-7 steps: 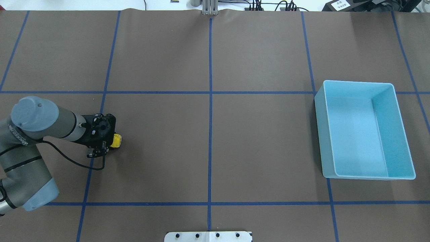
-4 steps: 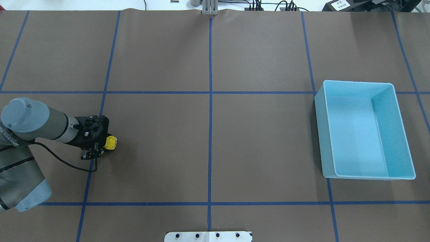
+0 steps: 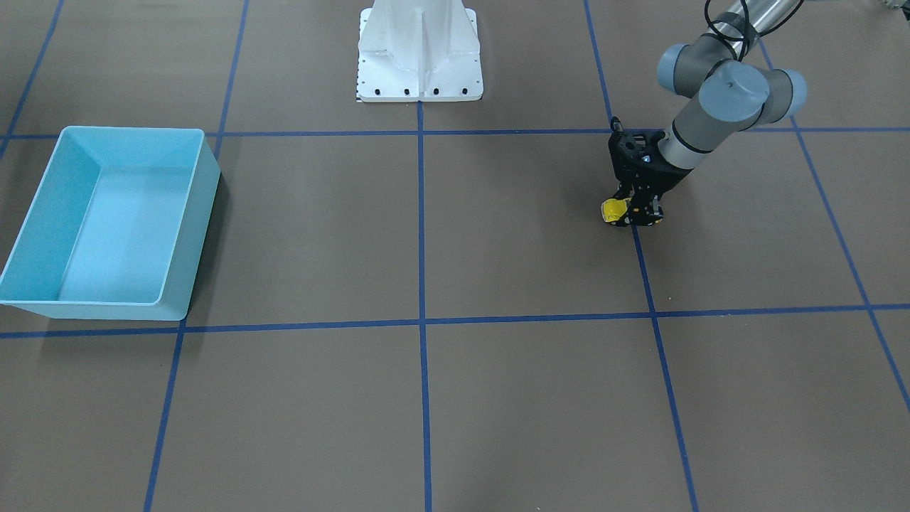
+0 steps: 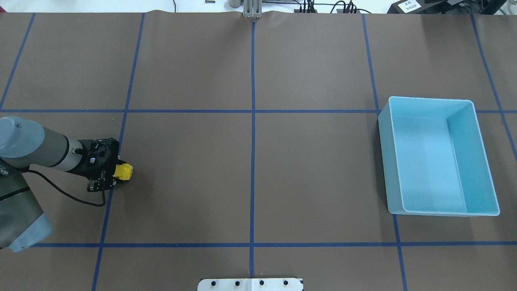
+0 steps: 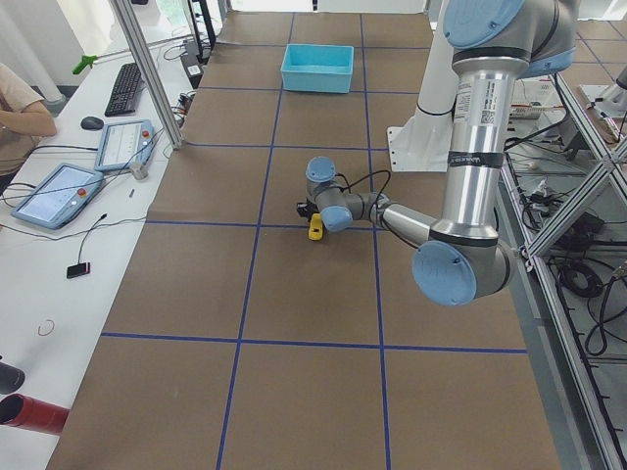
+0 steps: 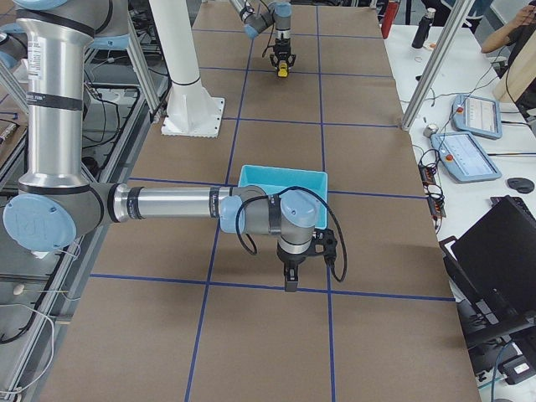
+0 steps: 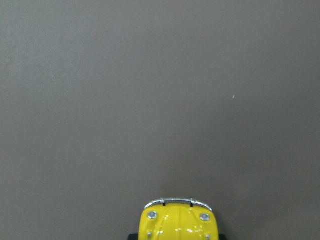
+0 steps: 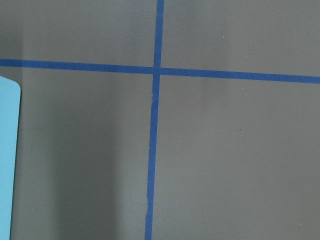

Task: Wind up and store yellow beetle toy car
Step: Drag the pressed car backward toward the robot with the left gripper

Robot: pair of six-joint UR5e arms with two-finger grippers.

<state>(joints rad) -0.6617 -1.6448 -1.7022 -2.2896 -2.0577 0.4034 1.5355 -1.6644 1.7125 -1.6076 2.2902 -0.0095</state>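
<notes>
Outside the blue bin, left gripper tight on yellow beetle toy car.

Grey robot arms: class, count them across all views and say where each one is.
2. The left arm holds the small yellow toy car; the right arm hangs beside the light blue plastic bin.

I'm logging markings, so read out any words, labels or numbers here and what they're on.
Nothing reads clearly.
Lettering down the left arm: too small to read.
White label at the overhead view's top right: too small to read.
The car and bin: no text shows.
</notes>
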